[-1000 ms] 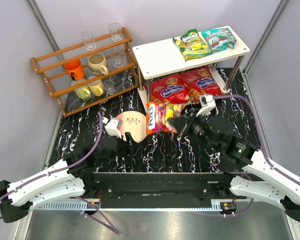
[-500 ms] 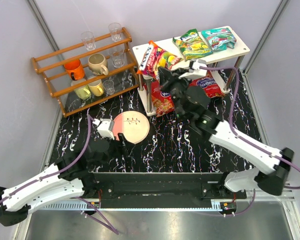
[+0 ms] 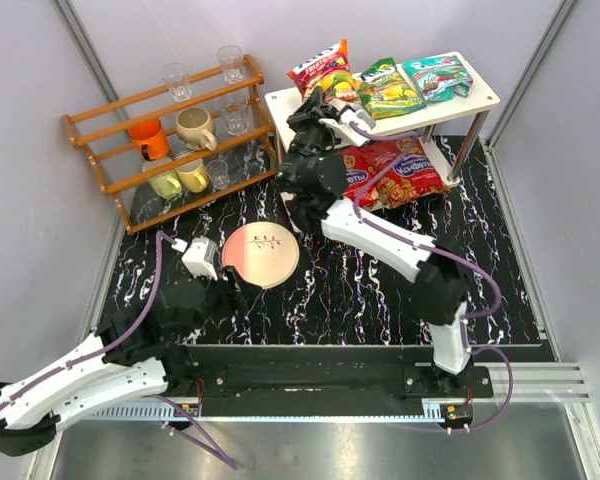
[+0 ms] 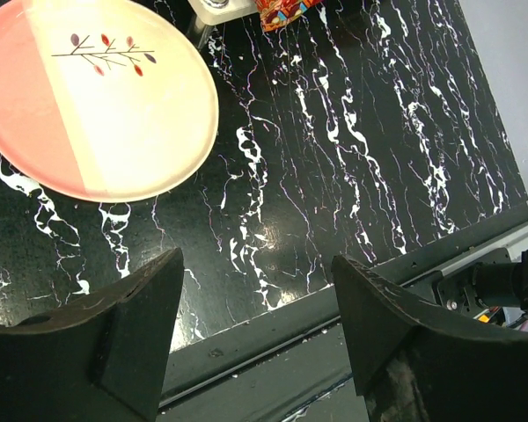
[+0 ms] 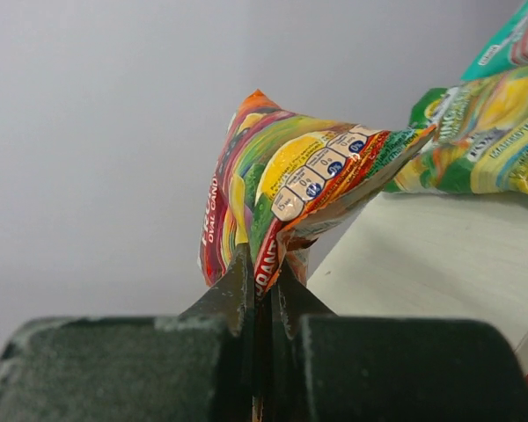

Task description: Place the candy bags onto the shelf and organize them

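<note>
Orange bag (image 3: 322, 68) pinched tight in your right gripper (image 5: 262, 280); four more bags (image 3: 390, 88) on the shelf (image 3: 458, 100); left gripper (image 4: 255, 264) jaws spread, near one plate (image 4: 97, 97).

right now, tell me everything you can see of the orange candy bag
The orange candy bag is a small, glossy, crinkled plastic packet, orange-red with yellow and green print and a row of small label ovals. The right gripper pinches its lower edge, holding it roughly upright in the air at the left end of the white shelf, next to the yellow-green bag. Whether those two bags touch cannot be told.
</note>
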Robot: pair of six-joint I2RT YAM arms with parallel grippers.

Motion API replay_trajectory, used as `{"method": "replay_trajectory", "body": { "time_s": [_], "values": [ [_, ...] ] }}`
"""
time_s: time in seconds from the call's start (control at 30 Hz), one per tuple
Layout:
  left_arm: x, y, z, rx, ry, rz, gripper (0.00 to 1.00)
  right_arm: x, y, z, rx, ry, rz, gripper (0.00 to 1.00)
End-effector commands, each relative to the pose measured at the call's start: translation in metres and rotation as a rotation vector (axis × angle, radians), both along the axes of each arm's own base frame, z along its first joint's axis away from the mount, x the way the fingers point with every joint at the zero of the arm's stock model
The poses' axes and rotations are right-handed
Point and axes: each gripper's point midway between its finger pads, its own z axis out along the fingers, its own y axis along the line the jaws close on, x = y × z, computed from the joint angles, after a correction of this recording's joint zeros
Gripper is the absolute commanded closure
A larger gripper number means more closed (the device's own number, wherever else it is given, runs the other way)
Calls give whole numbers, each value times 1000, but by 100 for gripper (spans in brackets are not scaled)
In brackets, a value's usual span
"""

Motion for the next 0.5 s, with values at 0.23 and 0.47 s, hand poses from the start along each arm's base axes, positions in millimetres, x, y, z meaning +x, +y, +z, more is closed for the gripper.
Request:
{"method": "replay_trajectory", "body": {
  "time_s": [0.23, 0.47],
  "values": [
    [3, 6, 24, -46, -41, 28, 29, 4, -58, -13, 215, 12, -218, 100],
    [4, 4, 23, -40, -40, 26, 29, 11, -68, -21, 176, 39, -241, 100]
  ]
}}
